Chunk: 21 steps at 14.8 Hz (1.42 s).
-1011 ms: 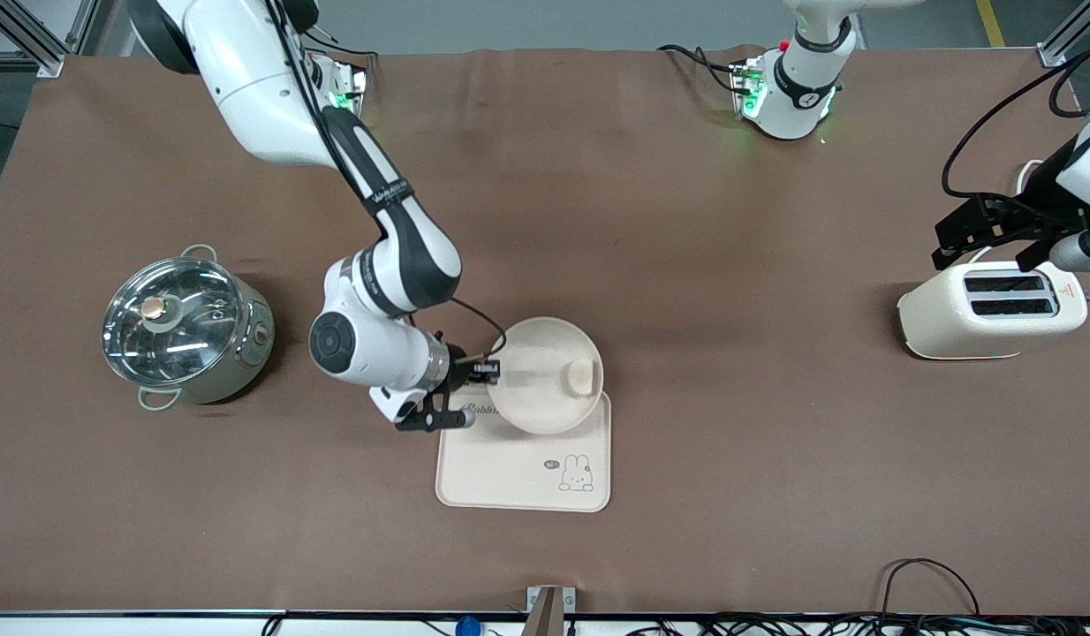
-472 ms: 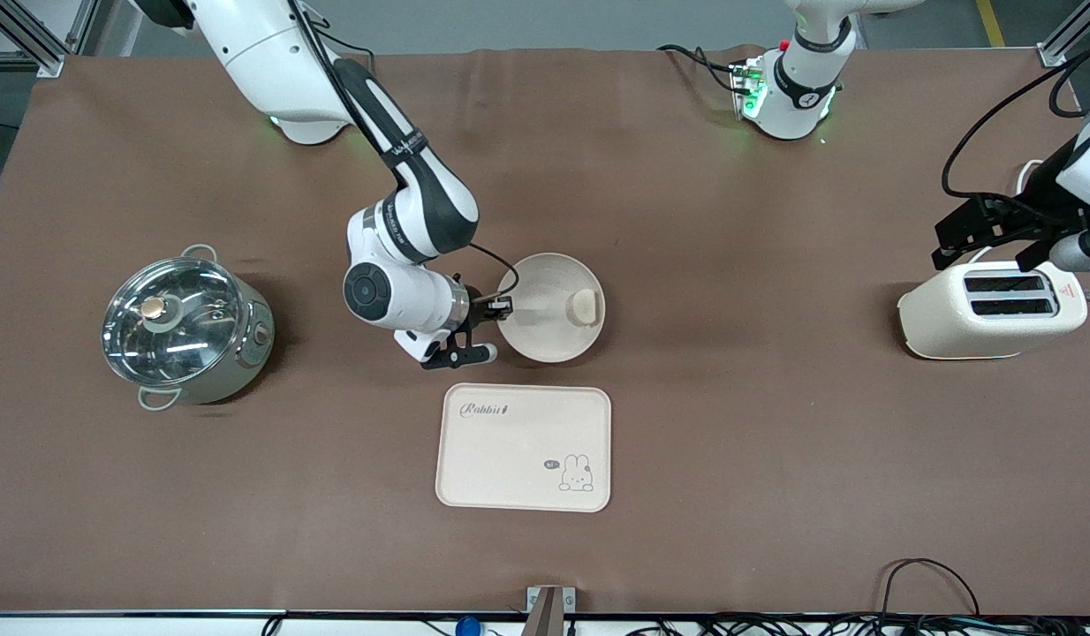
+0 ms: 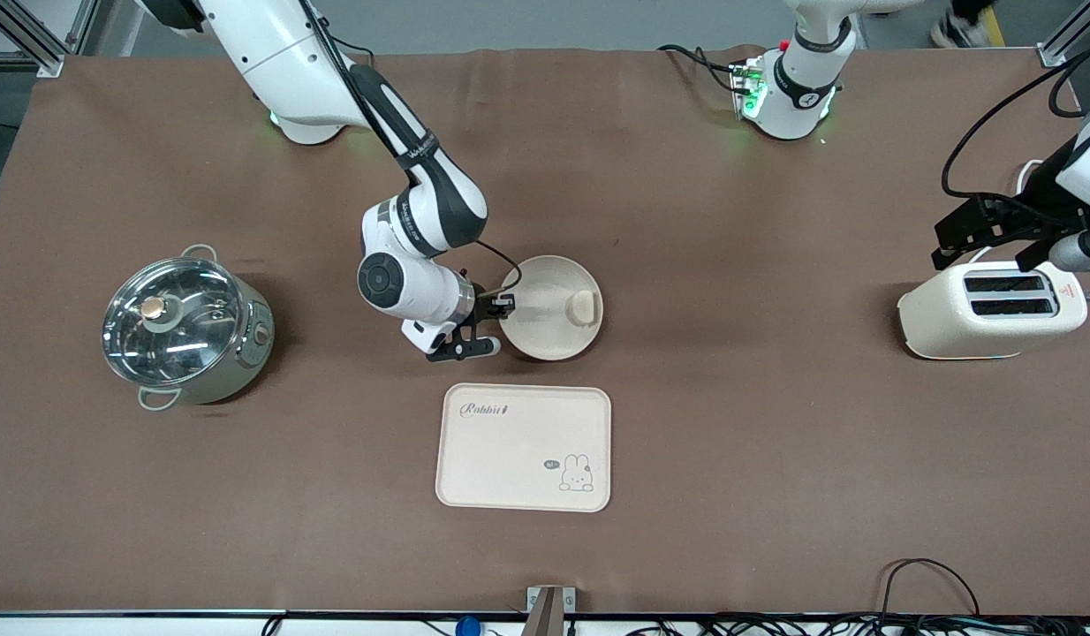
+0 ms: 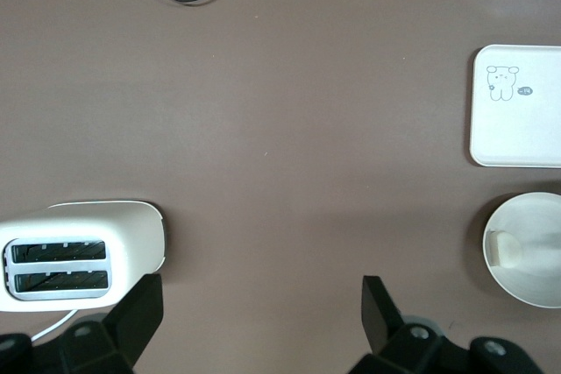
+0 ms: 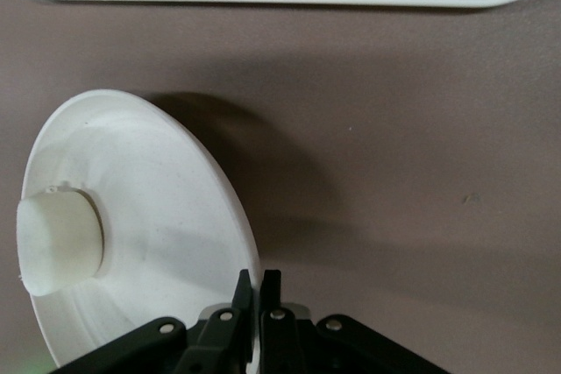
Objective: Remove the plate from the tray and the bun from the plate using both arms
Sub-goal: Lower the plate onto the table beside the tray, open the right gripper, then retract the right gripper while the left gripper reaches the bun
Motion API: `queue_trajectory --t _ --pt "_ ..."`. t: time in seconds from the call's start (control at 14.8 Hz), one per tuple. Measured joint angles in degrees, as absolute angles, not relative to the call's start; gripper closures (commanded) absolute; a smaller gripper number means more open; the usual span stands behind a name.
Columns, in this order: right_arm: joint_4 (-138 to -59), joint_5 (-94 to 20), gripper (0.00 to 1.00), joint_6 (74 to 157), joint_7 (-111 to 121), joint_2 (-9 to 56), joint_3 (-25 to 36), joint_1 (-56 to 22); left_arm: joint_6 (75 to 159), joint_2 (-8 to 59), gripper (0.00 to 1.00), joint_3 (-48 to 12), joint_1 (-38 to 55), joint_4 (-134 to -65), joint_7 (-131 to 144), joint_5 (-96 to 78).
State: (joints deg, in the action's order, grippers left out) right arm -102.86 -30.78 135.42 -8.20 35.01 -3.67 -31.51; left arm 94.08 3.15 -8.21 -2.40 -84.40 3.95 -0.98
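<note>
The round cream plate (image 3: 549, 307) sits at the table's middle, farther from the front camera than the rabbit tray. The small pale bun (image 3: 584, 306) lies in it, toward the left arm's end. My right gripper (image 3: 503, 306) is shut on the plate's rim at the side toward the right arm's end; in the right wrist view the fingers (image 5: 259, 291) pinch the rim of the plate (image 5: 149, 216), with the bun (image 5: 58, 243) in it. My left gripper (image 3: 987, 234) is open and empty, up over the toaster (image 3: 991, 309). The left wrist view shows its gripper (image 4: 259, 313), the plate (image 4: 530, 247) and bun (image 4: 504, 248).
A rectangular cream tray with a rabbit drawing (image 3: 525, 447) lies nearer the front camera than the plate. A steel pot with a glass lid (image 3: 185, 329) stands toward the right arm's end. The cream toaster stands toward the left arm's end. Cables (image 3: 925, 574) lie at the front edge.
My right gripper carried the plate with the bun from over the tray's edge to the table farther from the camera, then lowered it slightly. The left arm has not moved.
</note>
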Motion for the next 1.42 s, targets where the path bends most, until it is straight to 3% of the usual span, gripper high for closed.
queue_trajectory --t 0.07,0.13,0.34,0.4,0.94,1.15,1.42 --pt "-102.9 -30.8 0.96 135.9 -8.2 35.6 -3.7 -31.5 94.1 3.2 0.0 -8.2 -2.4 -84.4 3.9 -1.0" --pt "-102.8 -30.8 0.88 136.2 -8.1 36.1 -3.7 -31.5 94.1 3.2 0.0 -8.2 -2.4 -84.4 3.9 -1.0" --pt "-102.5 -30.8 0.13 136.3 -8.0 36.2 -3.7 -31.5 94.0 3.2 0.0 -8.3 -2.4 -84.4 3.9 -1.0" --pt "-102.5 -30.8 0.0 136.3 -8.0 36.2 -3.6 -31.5 93.8 3.2 0.0 -8.3 -2.4 -84.4 3.9 -1.0" --pt "-100.4 -30.5 0.0 134.1 -7.7 33.7 0.2 -30.8 90.0 3.2 0.0 -9.2 -1.3 -84.5 4.1 -1.2" --pt "-99.5 -29.4 0.0 127.8 -7.4 28.4 5.4 -31.4 90.0 3.7 0.0 -12.2 -0.7 -84.9 9.0 -3.5" --pt "-97.1 -17.4 0.0 116.1 -7.4 20.6 11.8 -30.9 93.3 8.0 0.0 -18.9 2.4 -85.5 18.6 -4.2"
